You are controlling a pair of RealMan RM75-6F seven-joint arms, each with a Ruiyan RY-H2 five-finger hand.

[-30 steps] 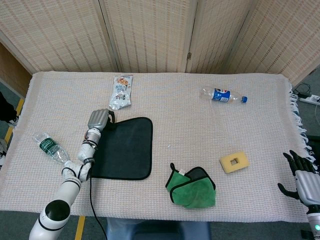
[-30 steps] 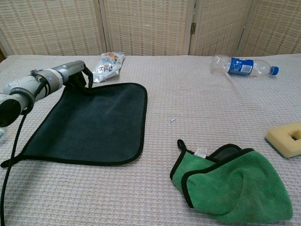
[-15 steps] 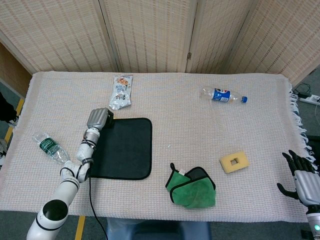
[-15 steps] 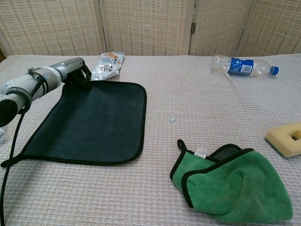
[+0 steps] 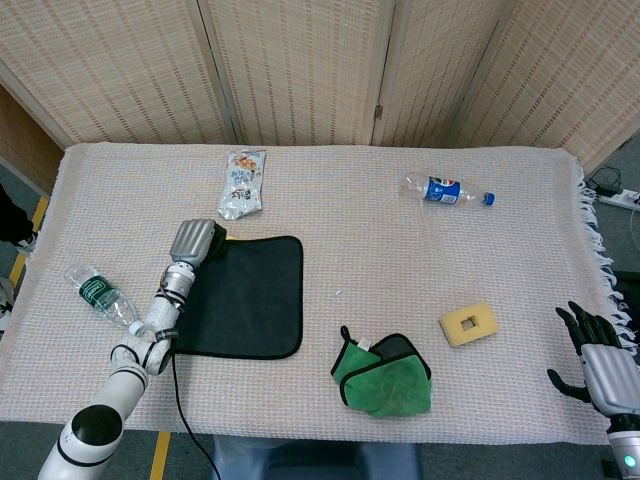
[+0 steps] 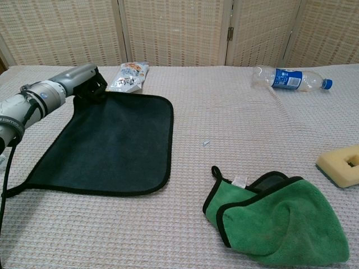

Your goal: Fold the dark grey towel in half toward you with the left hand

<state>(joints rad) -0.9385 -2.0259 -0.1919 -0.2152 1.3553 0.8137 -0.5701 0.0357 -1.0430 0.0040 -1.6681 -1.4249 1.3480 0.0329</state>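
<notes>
Now left hand (image 6: 84, 81) grips dark grey towel (image 6: 106, 143).

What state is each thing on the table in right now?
dark grey towel: spread flat, unfolded
left hand: fingers on the towel's far left corner
right hand: off the table edge, fingers spread, holding nothing
green cloth: crumpled, folded over
blue-label bottle: lying on its side
green-label bottle: lying on its side
</notes>
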